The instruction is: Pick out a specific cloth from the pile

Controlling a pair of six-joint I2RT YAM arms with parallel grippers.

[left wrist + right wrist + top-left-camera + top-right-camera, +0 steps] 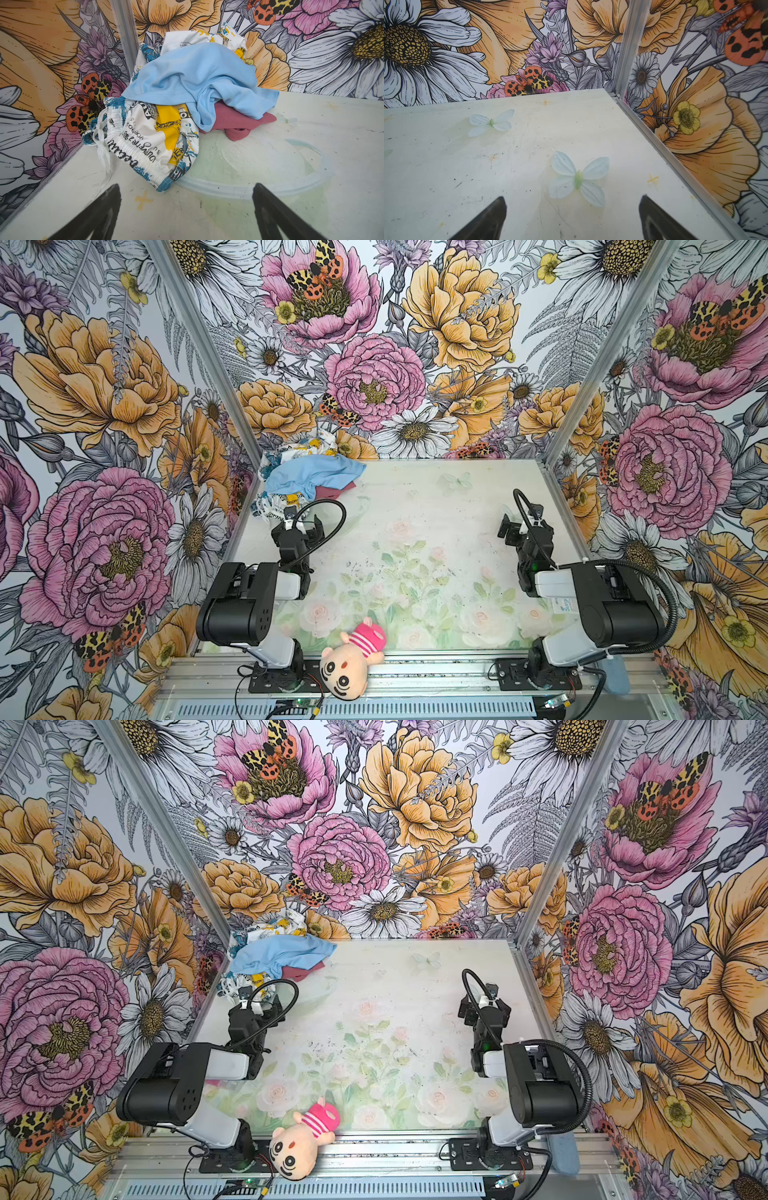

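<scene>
Far-left corner, 10 o'clock on the table (436,506): the pile (291,472) sits heaped against the floral walls (124,406).
dusty-red cloth (239,122): lies on the table at the pile's 4 o'clock edge, mostly covered, with only folded corners showing.
In the way: the light blue cloth (187,79) drapes over it, and the white printed shorts (149,141) lie just beside it.
left gripper (186,187): jaws spread wide and empty, near the shorts but not touching them.
right gripper (572,197): at 3 o'clock, jaws spread wide and empty, well apart from the pile.
plush doll (353,655): at 6 o'clock, across the table's front edge.
</scene>
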